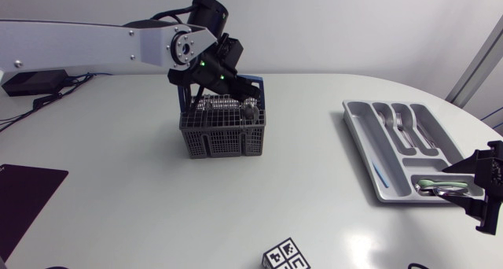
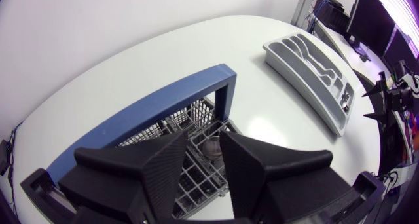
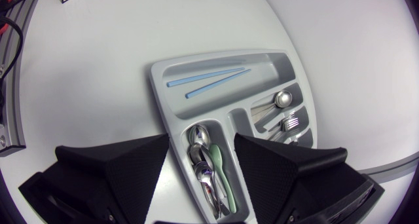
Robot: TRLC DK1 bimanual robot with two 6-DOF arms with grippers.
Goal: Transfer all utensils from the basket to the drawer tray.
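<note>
Grey basket (image 1: 224, 135) hides its contents from you under the partly open left claw (image 2: 203, 137); right claw (image 3: 201, 140), open wider, hangs over the tray (image 3: 157, 76) holding two chopsticks (image 3: 209, 76).

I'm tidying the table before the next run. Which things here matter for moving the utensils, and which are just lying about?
Job in hand: basket; utensil in it; tray, holding spoons, forks and chopsticks; left gripper; right gripper.
Lying about: black mat; marker cube.
</note>
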